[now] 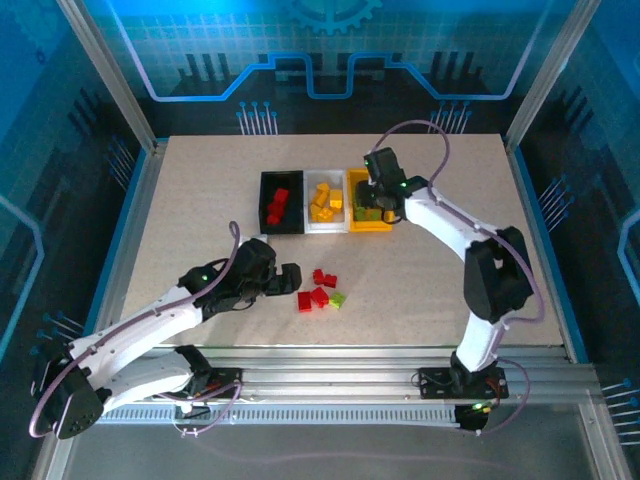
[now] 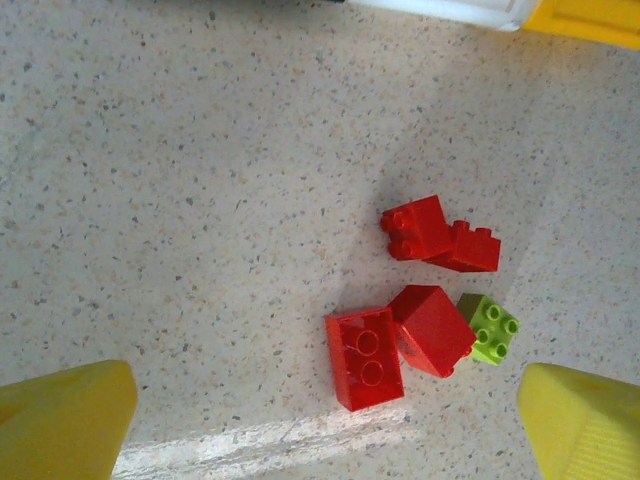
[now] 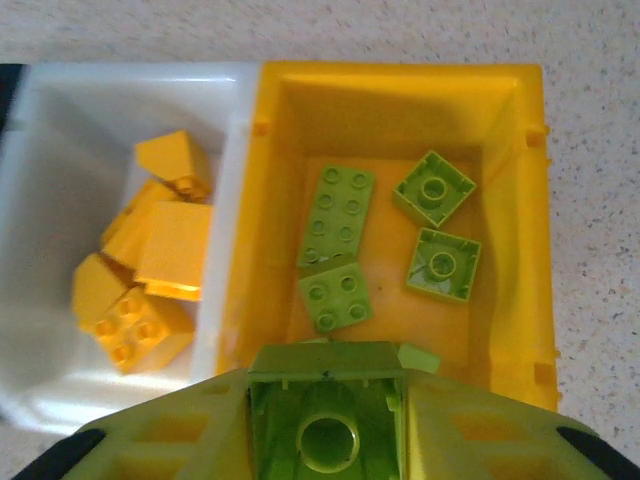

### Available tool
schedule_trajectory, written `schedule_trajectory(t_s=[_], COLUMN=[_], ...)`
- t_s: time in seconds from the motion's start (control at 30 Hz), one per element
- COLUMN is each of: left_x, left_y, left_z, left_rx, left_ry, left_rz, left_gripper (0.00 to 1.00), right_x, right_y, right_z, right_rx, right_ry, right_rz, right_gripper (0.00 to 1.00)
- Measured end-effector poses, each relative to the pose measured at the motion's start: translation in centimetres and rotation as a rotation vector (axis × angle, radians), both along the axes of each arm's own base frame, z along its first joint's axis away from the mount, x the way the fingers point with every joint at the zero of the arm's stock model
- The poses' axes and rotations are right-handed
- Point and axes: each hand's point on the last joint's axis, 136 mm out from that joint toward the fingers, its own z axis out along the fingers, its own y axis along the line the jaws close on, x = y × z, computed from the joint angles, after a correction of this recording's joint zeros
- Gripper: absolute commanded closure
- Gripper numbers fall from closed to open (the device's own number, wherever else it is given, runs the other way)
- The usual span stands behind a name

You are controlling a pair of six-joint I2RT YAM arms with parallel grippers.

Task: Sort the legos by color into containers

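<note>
Just above the yellow bin (image 3: 505, 180), the right hand (image 3: 326, 400) clamps a green lego (image 3: 326, 445); the left hand (image 1: 290, 277) gapes open.

The table (image 2: 200, 150) has a matt, finely speckled face (stone-like, a little grainy). The red legos (image 2: 365, 358) are smooth, shiny plastic, and so are the yellow bin (image 3: 520, 250) and the white bin (image 3: 60, 110). The lime brick (image 3: 325, 400) pinched in the right gripper (image 3: 325, 440) looks opaque. The front rails (image 1: 330, 385) are ribbed bare metal.
</note>
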Motion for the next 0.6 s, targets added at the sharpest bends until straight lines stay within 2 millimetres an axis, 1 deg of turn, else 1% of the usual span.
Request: schedule_trajectory(t_s=[0.07,0.13,0.23,0.37,0.43,0.5,0.6], left_x=[-0.2,-0.3,-0.3,-0.3,-0.4,-0.2,0.0], left_y=[0.0,-0.1,-0.2,-0.7,-1.2,-2.0,-4.3], left_z=[-0.3,-0.4,-0.5,-0.8,-1.0,-1.1,-0.6], left_rx=[0.0,-0.005,-0.006,-0.013,-0.01,0.004,0.024], left_ry=[0.011,0.016,0.022,0.035,0.048,0.054,0.051], left_rz=[-0.006,-0.01,-0.015,-0.033,-0.052,-0.081,-0.155], left_gripper=[0.01,0.01,0.01,0.01,0.01,0.01,0.01], right_x=[0.7,1.0,0.9,0.7,-0.1,-1.6,-4.4], right_y=[-0.3,-0.6,-0.7,-0.6,-0.8,-0.9,-0.7], right_z=[-1.3,-2.1,-2.5,-1.6,-0.6,0.6,2.3], right_rx=[-0.007,-0.009,-0.007,0.004,0.012,0.023,0.047], right_ry=[0.029,0.052,0.065,0.05,0.032,0.011,-0.022], right_rz=[-0.017,-0.026,-0.026,-0.024,-0.02,-0.011,0.006], right_gripper=[0.44,0.36,0.32,0.32,0.32,0.32,0.32])
